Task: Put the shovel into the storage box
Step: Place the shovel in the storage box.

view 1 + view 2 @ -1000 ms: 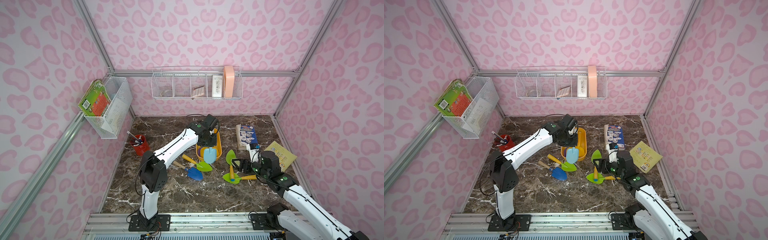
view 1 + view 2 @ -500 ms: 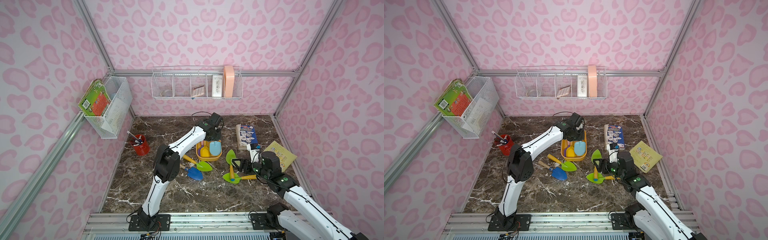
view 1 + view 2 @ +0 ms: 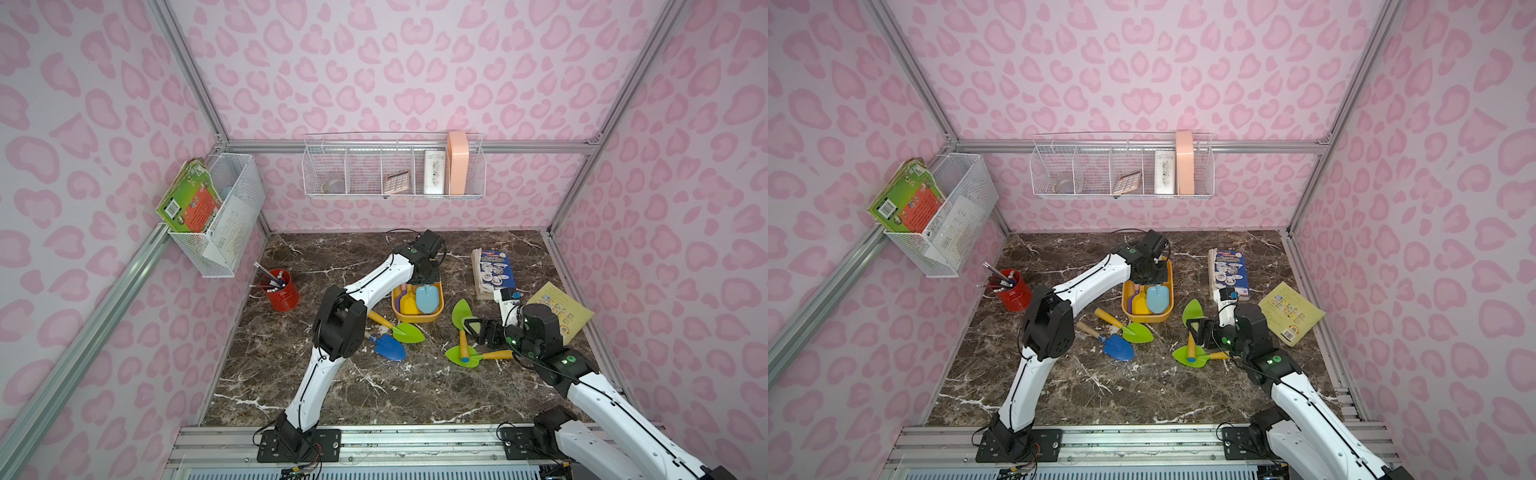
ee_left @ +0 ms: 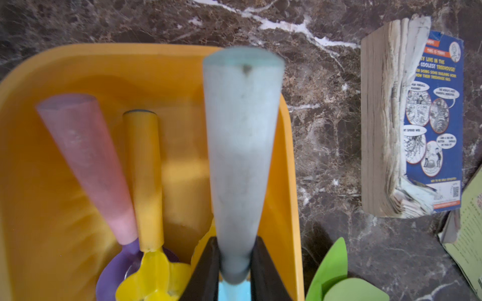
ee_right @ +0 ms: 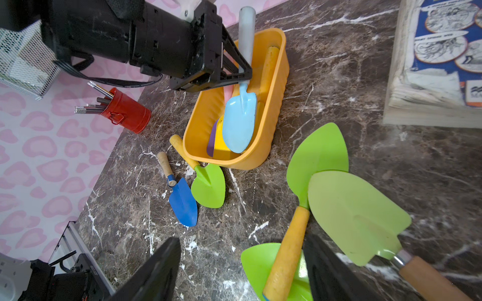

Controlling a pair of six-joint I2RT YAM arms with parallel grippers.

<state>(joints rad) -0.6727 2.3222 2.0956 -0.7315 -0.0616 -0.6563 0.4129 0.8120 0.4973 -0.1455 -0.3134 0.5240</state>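
Left pincer [image 4: 234,263], pinching light-blue shovel [image 5: 238,125] by handle, has brought it into box [image 5: 273,104], blade resting inside, release remaining; right pincer [image 5: 240,265] spread over green shovels [image 5: 357,216].

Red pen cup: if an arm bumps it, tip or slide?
Probably tips: the cup looks taller than wide, and pencils lean out one side. Seems thin metal, so likely light; it may skid on the polished tabletop first.

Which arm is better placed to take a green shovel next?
Right: the right gripper hangs open over the yellow handle of a green shovel; the left gripper holds the light-blue shovel in the yellow-orange plastic tub.
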